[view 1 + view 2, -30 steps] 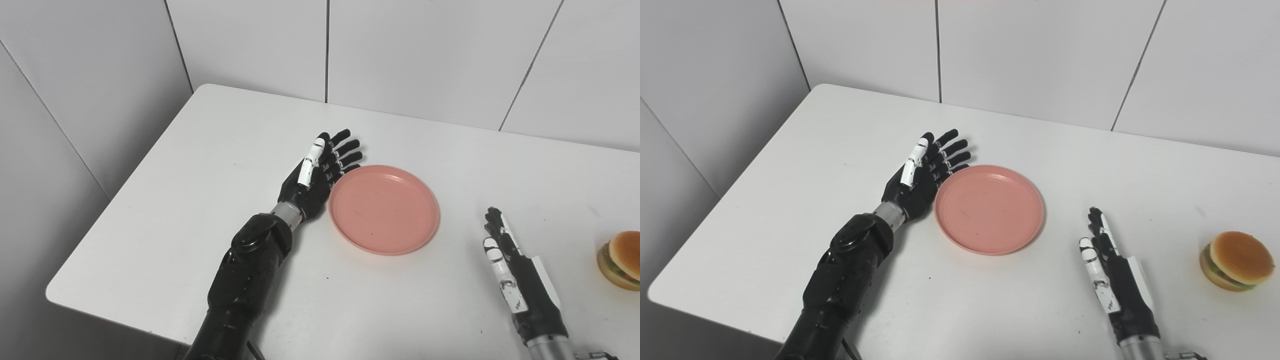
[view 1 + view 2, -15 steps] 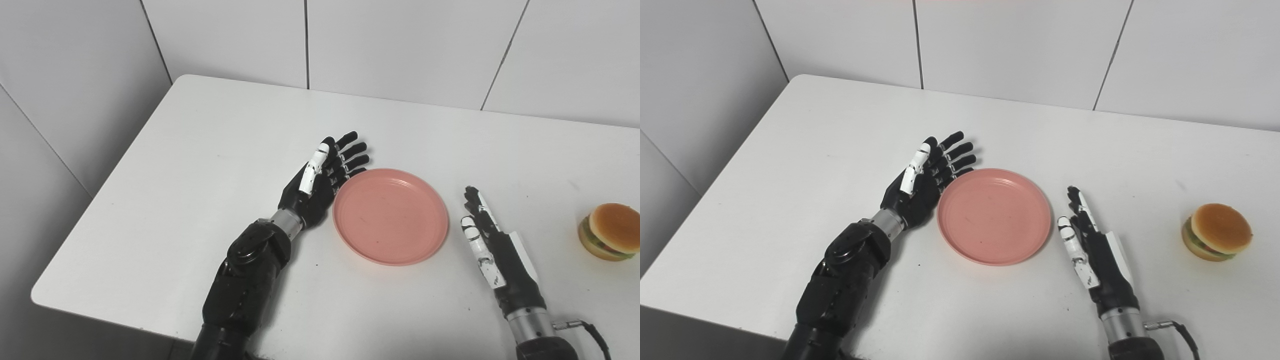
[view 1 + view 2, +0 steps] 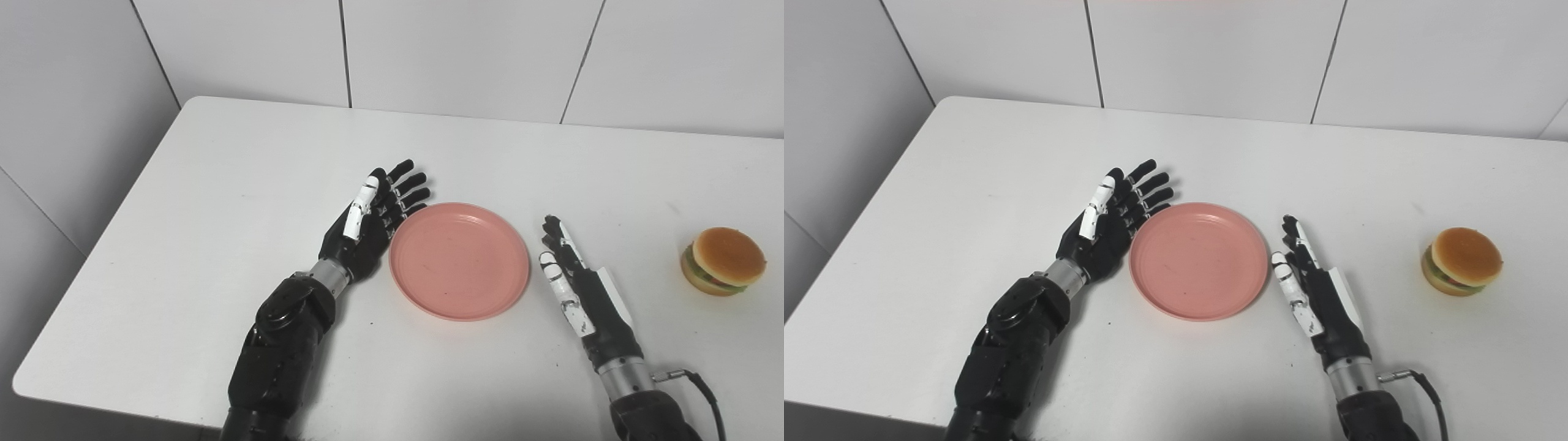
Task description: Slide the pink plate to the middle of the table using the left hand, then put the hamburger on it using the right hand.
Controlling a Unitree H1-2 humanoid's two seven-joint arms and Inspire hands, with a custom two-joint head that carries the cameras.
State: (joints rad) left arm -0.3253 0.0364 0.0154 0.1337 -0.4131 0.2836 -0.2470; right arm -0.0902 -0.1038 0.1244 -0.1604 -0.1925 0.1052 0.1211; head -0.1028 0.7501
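Table point(image 3: 233, 184): white, rectangular, set against tiled walls at the far and left sides.
Left arm point(image 3: 282, 343): black, enters from the lower left and reaches forward over the table.
Pink plate point(image 3: 459, 261): round, empty, flat on the table near its middle, between the two hands.
Left hand point(image 3: 370, 223): on edge, palm facing the plate, fingers extended and spread, holding nothing; its lower edge lies against the plate's left rim.
Right hand point(image 3: 579, 288): on edge just beside the plate's right rim, fingers straight and close together, holding nothing; contact cannot be determined.
Hamburger point(image 3: 723, 261): upright on the table, well right of the right hand.
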